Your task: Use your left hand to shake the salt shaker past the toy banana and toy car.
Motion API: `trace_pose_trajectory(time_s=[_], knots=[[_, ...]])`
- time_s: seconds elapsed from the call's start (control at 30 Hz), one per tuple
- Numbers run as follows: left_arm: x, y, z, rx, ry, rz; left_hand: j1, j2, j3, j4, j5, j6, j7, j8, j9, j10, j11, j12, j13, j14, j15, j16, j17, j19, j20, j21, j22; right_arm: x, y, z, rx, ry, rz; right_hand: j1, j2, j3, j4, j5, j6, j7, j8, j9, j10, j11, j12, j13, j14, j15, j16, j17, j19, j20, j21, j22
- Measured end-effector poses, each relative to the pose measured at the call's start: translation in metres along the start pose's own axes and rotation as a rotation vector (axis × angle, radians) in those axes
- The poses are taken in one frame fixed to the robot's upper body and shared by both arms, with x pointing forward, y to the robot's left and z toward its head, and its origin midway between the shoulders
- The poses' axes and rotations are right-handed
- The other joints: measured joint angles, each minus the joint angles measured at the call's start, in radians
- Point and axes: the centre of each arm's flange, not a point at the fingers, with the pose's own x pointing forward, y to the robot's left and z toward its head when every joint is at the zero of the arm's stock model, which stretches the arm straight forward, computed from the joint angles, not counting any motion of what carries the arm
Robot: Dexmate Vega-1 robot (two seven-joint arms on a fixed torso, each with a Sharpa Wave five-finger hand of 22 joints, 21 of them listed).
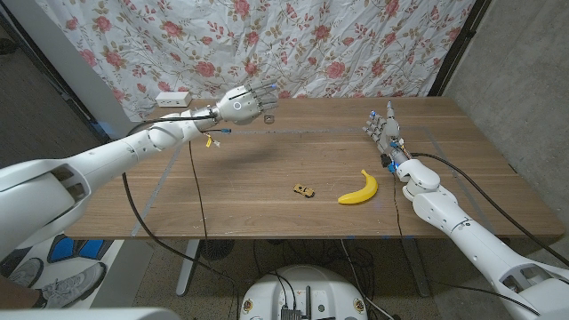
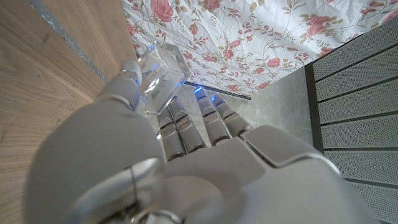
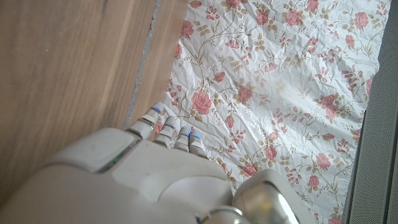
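Note:
My left hand (image 1: 244,104) is raised above the table's far left part and grips the clear glass salt shaker (image 1: 267,116); the shaker (image 2: 158,78) sits between the thumb and the fingers (image 2: 186,127) in the left wrist view. The yellow toy banana (image 1: 358,189) lies on the table toward the front right. Just left of it sits the small yellow toy car (image 1: 304,189). Both toys are well forward and to the right of the left hand. My right hand (image 1: 383,127) is held above the table's right side, behind the banana, fingers pointing level toward the back and apart, holding nothing.
A white power strip (image 1: 173,99) lies at the table's far left corner. A flowered cloth (image 1: 293,44) hangs behind the wooden table (image 1: 267,204). Cables hang from the left arm over the table's left side.

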Motion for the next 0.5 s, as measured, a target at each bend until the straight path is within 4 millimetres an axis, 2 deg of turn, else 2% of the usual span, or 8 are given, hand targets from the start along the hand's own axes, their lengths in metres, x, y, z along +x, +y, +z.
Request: trace_pose_trajectory(time_s=[0.5], knots=[[-0.009, 0.003, 0.023, -0.043, -0.009, -0.005, 0.005, 0.004, -0.006, 0.003, -0.001, 0.000, 0.000, -0.004, 0.000, -0.004, -0.004, 0.000, 0.000, 0.000, 0.000, 0.000, 0.000, 0.000, 0.000, 0.000, 0.000, 0.000, 0.000, 0.000, 0.000, 0.000, 0.000, 0.000, 0.000, 0.000, 0.000, 0.000, 0.000, 0.000, 0.000, 0.000, 0.000, 0.000, 0.000, 0.000, 0.000, 0.000, 0.000, 0.000, 0.000, 0.000, 0.000, 0.000]])
